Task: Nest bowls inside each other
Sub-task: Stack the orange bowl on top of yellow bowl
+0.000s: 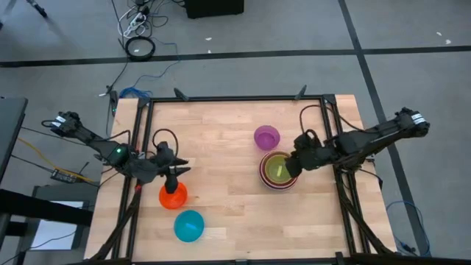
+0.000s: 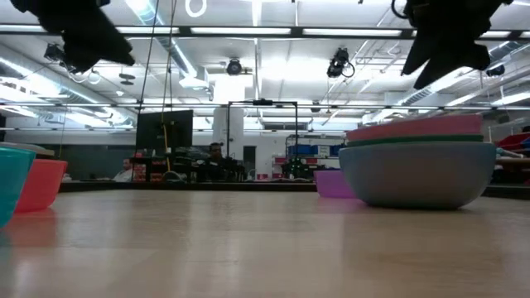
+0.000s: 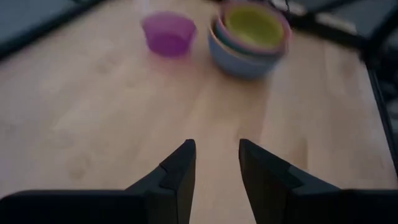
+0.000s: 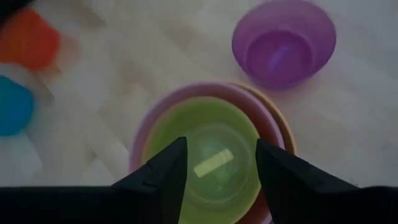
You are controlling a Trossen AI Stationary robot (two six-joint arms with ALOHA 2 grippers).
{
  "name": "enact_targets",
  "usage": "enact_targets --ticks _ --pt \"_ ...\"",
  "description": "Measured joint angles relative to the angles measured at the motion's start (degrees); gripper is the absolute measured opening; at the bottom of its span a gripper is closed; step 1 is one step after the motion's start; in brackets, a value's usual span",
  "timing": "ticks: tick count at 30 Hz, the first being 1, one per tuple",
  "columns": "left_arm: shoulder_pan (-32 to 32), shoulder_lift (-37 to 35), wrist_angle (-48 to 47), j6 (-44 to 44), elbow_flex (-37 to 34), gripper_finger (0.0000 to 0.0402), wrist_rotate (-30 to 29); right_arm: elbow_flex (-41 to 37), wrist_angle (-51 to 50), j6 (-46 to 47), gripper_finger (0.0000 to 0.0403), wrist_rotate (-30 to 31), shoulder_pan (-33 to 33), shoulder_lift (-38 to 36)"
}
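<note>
High view: purple bowl beside stack

Overhead, table-level, two wrist cameras — overlapping tabletop.

The left arm reaches in from the left edge of the worktop, its wrist bent so the left pincer points toward the worktop's middle. Its two dark fingers stand parted with a bare gap between them, holding nothing and clear of the worktop surface. The right arm comes in from the worktop's right edge, elbow out past the frame, and the right pincer hangs above the worktop's right half, tilted downward. Its fingers are spread apart and grip nothing.
</note>
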Motion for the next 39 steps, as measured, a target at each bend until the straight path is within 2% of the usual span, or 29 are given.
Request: enact_targets --ticks 3,10,16,22,27,39 --pt "0.0 0.0 -4.9 -0.4 0.0 0.0131 5.4 0.0 0.0 1.3 0.0176 2.7 1.5 -1.1" --pt "0.0 0.0 -19.2 -10.3 0.0 0.0131 16.9 0.0 0.1 2.4 0.0175 3.9 2.6 0.8" --pt "-0.1 1.2 -22.4 -5.5 0.0 0.0131 22.7 0.0 0.1 2.4 0.0174 3.9 2.6 4.3" --pt "-0.1 5.8 -28.3 -1.9 0.0 0.0131 25.5 0.0 0.8 2.3 0.0174 3.9 2.5 7.2" --pt "-0.1 10.0 -27.3 -0.5 0.0 0.0131 25.3 0.0 1.2 2.3 0.0174 3.8 2.5 8.3" --pt "0.0 18.4 -23.6 -5.9 0.0 0.0131 24.7 0.0 1.8 2.1 0.0174 3.9 2.5 8.2"
